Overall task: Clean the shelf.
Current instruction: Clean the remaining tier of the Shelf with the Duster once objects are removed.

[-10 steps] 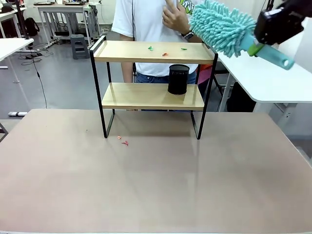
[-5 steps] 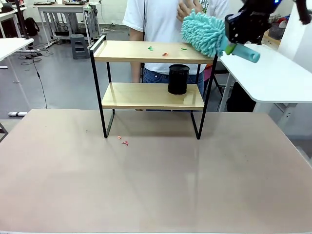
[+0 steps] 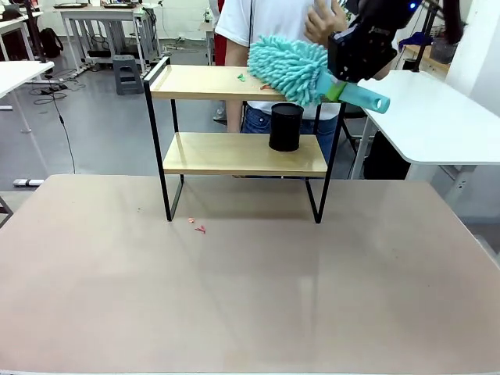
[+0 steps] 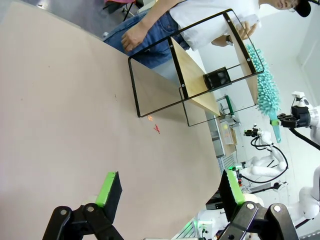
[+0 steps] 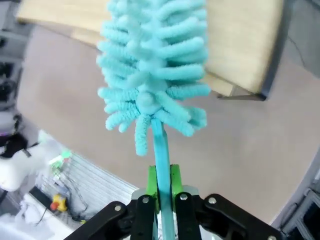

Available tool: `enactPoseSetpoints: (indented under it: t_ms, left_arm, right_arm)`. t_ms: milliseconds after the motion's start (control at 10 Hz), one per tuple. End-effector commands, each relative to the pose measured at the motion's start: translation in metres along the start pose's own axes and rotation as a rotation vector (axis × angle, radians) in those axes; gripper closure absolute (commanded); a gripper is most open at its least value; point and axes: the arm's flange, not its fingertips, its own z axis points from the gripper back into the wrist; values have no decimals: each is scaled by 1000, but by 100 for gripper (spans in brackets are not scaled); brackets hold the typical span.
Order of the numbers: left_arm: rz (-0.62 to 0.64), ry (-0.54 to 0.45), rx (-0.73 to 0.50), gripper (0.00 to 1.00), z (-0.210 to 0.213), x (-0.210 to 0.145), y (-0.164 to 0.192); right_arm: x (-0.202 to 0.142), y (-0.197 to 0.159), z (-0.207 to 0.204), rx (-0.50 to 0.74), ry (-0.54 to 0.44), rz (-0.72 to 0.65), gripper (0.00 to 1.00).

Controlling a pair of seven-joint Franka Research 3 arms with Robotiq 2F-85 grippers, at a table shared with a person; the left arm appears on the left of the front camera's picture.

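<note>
A small two-tier shelf [image 3: 234, 155] stands near the far edge of a pale brown table [image 3: 234, 297], slightly left of the table's middle. It has two light wooden boards in a thin black frame. A black cup [image 3: 286, 126] stands on the right part of the lower board. A fluffy turquoise duster [image 3: 289, 69] lies over the right part of the top board and appears to touch it. Its handle points right, past the frame. A small green scrap [image 3: 241, 77] lies on the top board just left of the duster head.

The right gripper [image 5: 162, 177] is clamped on the duster's handle, green pads pressed against both sides. The left gripper [image 4: 170, 190] hovers above the bare table, well apart from the shelf, its fingers spread wide with nothing between them.

Red scraps [image 3: 197, 226] lie on the table near the shelf's front left leg. A person [image 3: 273, 23] in a white shirt and jeans stands behind the shelf, one hand [image 3: 324, 19] raised above the duster.
</note>
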Motion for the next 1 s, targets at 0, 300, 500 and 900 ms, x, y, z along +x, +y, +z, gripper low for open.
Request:
enactPoseSetpoints:
  t_ms: [0, 300, 500, 900]
  left_arm:
    - [-20, -19, -20, 0, -2, 0, -1]
    - [-20, -19, -20, 0, -2, 0, -1]
    - [-20, -19, -20, 0, -2, 0, -1]
    - [-20, -19, -20, 0, -2, 0, -1]
  right_arm:
    - [0, -7, 11, 161, 130, 118, 88]
    - [-26, -16, 19, 336, 429, 346, 88]
    - [-36, -32, 30, 476, 390, 363, 88]
    - [-59, -62, 34, 603, 343, 349, 88]
